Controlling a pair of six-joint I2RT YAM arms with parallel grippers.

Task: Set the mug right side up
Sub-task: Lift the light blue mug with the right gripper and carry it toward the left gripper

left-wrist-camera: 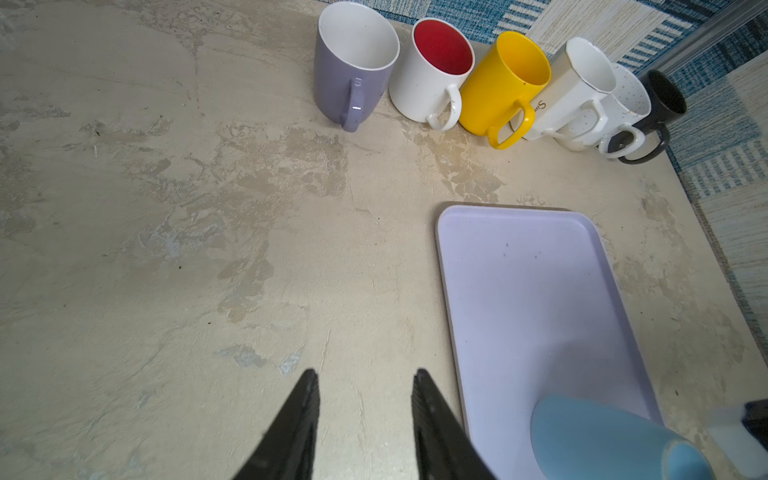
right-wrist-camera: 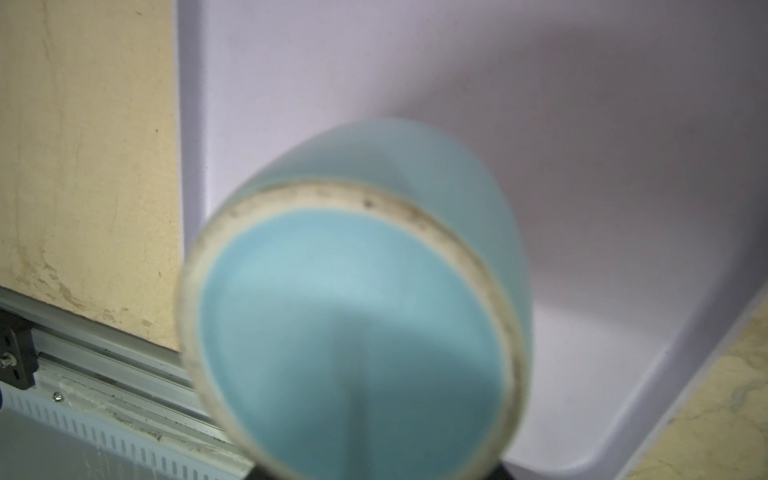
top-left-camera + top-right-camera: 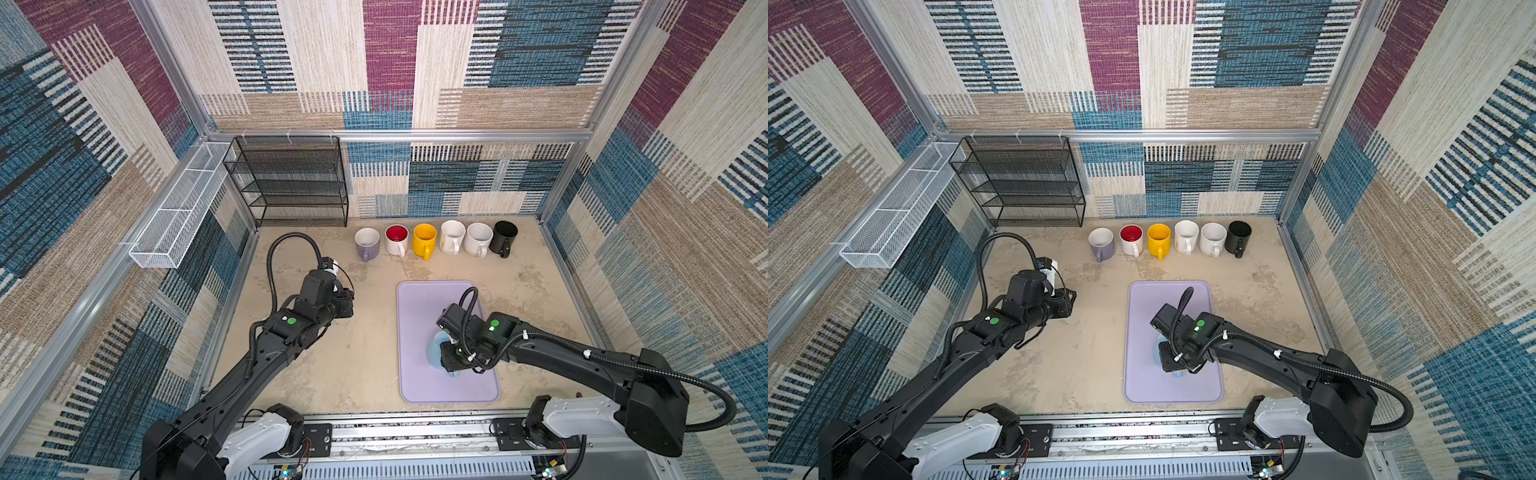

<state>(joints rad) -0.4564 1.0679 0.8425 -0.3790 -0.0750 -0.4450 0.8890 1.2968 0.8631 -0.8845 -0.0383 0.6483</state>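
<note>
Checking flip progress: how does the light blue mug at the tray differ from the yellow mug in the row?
Pose: light blue mug tipped, base ring toward the right wrist camera; yellow mug upright, mouth up. Place: light blue mug over the tray beneath the right arm; yellow mug on the table, in the row. Shared: solid-colour outsides.

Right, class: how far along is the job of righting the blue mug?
Done: six mugs stand upright along the back. In hand: the right gripper is at the blue mug over the tray, base toward its wrist camera. Remaining: turn it rim-up.
</note>
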